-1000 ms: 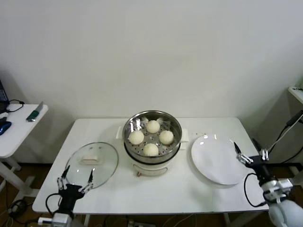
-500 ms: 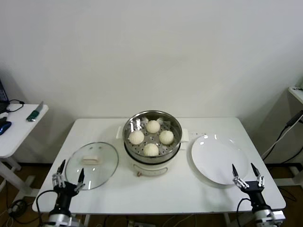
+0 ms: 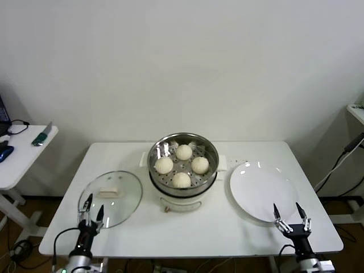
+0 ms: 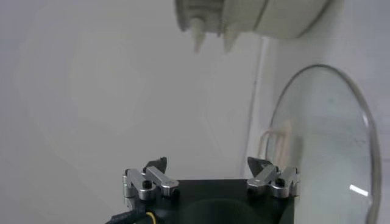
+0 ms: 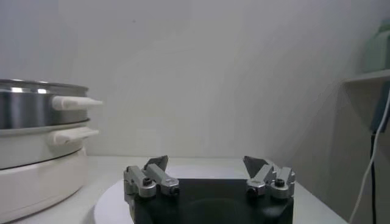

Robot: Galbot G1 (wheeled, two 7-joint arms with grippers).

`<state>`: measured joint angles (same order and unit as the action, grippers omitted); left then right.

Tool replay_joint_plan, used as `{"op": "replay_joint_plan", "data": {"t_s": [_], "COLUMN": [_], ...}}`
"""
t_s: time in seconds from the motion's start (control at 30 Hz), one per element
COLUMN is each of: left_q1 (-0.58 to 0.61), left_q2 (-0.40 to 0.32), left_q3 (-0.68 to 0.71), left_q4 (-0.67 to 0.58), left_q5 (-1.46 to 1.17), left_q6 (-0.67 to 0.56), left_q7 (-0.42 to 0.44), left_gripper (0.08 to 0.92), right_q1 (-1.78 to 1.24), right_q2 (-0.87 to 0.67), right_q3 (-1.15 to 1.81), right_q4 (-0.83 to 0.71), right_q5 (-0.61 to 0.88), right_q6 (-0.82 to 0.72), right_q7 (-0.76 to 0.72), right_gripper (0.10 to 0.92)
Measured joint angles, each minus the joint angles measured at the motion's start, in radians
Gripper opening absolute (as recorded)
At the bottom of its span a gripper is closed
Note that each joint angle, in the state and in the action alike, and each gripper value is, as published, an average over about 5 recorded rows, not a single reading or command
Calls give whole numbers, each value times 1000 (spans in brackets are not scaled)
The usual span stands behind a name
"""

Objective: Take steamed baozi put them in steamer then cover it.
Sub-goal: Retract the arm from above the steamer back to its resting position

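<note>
Head view: cover just beyond left claw

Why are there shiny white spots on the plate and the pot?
Head view: ceiling light glints off the plate rim and the steamer inner wall; the lid shows small bright glints too. Left wrist view: a bright streak sits on the lid's glass, and the steamer's base is soft and out of focus.

wall: plain white | white table | side table: left
</note>
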<state>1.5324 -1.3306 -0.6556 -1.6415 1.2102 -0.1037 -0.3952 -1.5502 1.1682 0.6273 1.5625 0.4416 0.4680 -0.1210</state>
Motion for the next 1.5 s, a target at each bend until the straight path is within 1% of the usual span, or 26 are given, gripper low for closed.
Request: {"op": "replay_joint_plan", "data": {"t_s": [0.23, 0.43, 0.77, 1.37, 1.43, 1.5], "left_q1": [-70, -130, -206, -290, -298, -304], "left_q2": [-1, -1, 2, 29, 30, 30], "left_q3": [12, 27, 54, 72, 74, 75], "left_q4": [88, 137, 184, 255, 261, 268], "left_q5": [81, 109, 117, 120, 119, 120], "left_q6": [14, 40, 82, 115, 116, 116], "left_q7": [-2, 14, 48, 88, 90, 92], "left_gripper": [823, 823, 823, 823, 817, 787], "right_q1": [-14, -27, -39, -37, -35, -34], "right_q2": [11, 16, 25, 43, 44, 46], "right_q3": [0, 5, 12, 17, 17, 17], "right_q4": [9, 19, 27, 31, 30, 29], "right_q5": [-6, -10, -15, -27, -30, -32], "right_q6": [3, 6, 10, 7, 6, 6], "right_q7": [2, 2, -1, -4, -4, -4], "right_gripper": [823, 823, 823, 823, 823, 823]}}
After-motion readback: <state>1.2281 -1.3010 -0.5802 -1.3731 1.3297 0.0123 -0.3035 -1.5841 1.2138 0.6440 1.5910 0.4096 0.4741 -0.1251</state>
